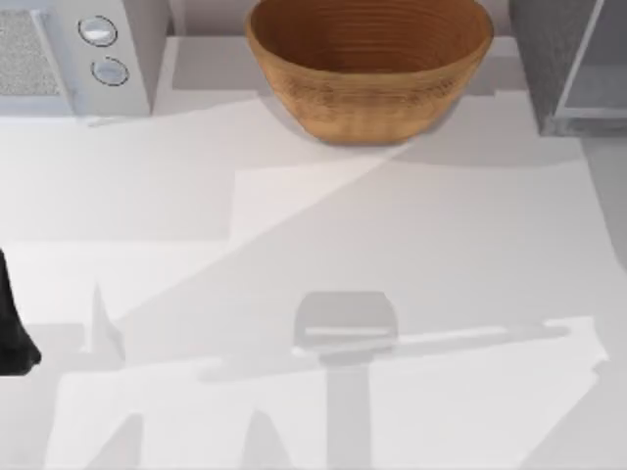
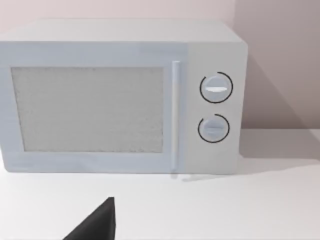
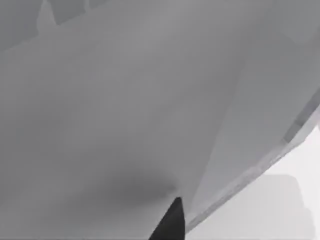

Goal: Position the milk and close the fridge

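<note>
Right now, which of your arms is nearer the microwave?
The left. Its gripper sits at the table's left edge, facing the microwave across bare table. The right wrist view looks close onto a smooth grey surface, no microwave there.

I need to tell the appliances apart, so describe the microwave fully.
The microwave is a light grey box standing upright at the table's far left corner, against the wall. Its front has a speckled window, a slim vertical handle and two round knobs stacked to one side. The door looks shut. It rests on the white table, apart from the basket; nothing else touches it.
</note>
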### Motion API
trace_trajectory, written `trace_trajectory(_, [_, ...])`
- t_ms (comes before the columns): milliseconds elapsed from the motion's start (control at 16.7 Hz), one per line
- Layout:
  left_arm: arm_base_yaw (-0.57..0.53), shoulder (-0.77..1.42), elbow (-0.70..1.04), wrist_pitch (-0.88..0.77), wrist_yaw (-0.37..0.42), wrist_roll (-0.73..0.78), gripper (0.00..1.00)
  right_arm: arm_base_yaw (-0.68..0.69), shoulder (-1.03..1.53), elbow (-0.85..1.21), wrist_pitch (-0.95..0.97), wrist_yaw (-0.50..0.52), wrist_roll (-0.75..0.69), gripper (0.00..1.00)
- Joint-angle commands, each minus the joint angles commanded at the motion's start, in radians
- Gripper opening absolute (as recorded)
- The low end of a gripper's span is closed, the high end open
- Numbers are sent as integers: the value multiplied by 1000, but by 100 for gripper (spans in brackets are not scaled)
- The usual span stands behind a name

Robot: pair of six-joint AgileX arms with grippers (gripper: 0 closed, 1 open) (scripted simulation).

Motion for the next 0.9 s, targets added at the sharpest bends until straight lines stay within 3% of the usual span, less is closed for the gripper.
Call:
trace_trajectory(600, [0,0,0,0,0,0,100,441,-103,-147,169,339,314,100])
trace_trajectory(900, [0,0,0,0,0,0,100,489,-117,-175,197,389,361,100])
